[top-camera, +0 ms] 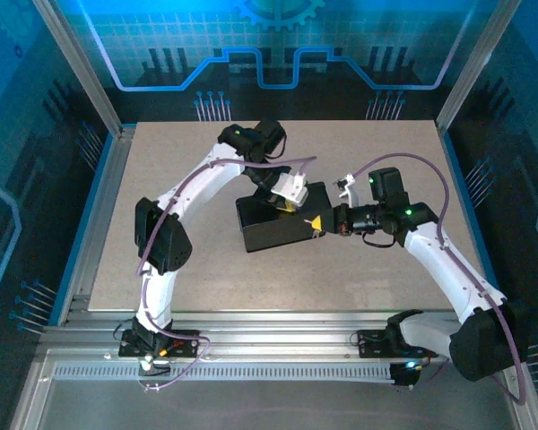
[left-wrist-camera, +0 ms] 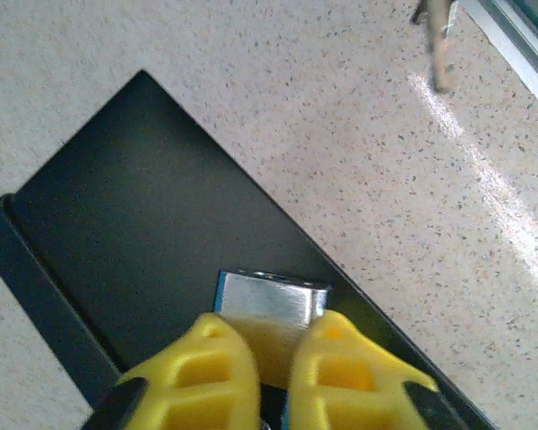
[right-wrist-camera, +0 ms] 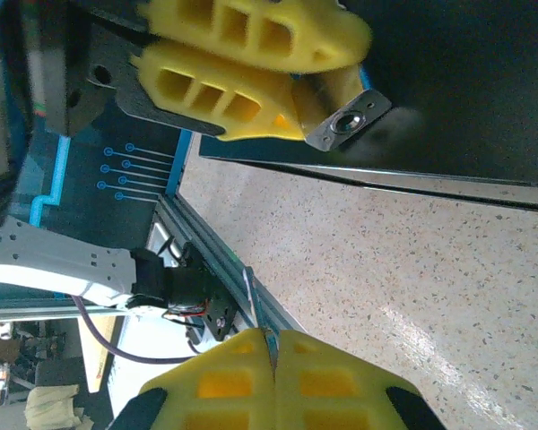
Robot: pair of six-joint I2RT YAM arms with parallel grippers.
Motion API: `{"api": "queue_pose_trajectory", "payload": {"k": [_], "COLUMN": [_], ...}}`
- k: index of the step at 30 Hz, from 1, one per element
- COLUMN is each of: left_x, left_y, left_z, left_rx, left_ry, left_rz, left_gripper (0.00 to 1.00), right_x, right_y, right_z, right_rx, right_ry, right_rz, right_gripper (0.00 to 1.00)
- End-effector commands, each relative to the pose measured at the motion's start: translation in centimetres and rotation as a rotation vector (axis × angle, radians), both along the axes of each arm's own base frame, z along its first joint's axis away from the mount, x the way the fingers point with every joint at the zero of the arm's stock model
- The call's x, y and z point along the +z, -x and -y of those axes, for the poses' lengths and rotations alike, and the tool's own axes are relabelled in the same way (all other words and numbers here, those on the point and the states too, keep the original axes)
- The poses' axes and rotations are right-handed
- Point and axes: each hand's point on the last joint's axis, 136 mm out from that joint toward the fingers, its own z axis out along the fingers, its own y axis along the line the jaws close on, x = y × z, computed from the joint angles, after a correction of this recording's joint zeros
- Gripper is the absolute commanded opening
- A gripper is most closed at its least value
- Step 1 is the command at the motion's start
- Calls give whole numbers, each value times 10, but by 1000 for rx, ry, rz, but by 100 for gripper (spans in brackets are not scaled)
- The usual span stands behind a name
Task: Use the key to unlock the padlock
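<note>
Left gripper [left-wrist-camera: 273,333] closed narrow on the padlock [left-wrist-camera: 271,297], yellow fingers [left-wrist-camera: 211,363] clamped on both sides of the body. Padlock: small rectangular silvery block, brushed metal, bluish tint along one edge. Held in the air above the black box [left-wrist-camera: 134,206], close to its edge.

From the right wrist view: bottom plate [right-wrist-camera: 348,123] of the lock exposed past the left fingertips, round keyway in the middle, pointing out over the table [right-wrist-camera: 412,269].

Right gripper [right-wrist-camera: 273,339] pressed fully together, pinching the key [right-wrist-camera: 268,335]. Only a thin metal sliver visible at the seam, shape not readable. In the top view, parked just beside the box's right side, apart from the lock.

Speckled beige table under everything.
</note>
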Motion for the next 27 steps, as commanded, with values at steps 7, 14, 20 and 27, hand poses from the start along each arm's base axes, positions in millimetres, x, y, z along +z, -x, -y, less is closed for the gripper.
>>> {"api": "queue_pose_trajectory", "payload": {"k": [7,14,20,27], "left_x": [2,13,18,30], "left_y": [-8,1,-15,-24], "left_z": [6,2,6,17], "left_rx": [88,81,140,176], "left_ry": [55,96,134,209], "left_rz": [-32,-61,-46,-58], "left_gripper": [1,23,39,45], "right_x": [26,27,26,26], "right_y": [-20,-36,-36,-34], "right_z": [10,12,15,15], "right_rx": [-6,-8,-13,-8], "right_ry": [-30,-23,-21,-21], "right_rz": [104,115,112,110], "right_gripper": [0,0,0,0]}}
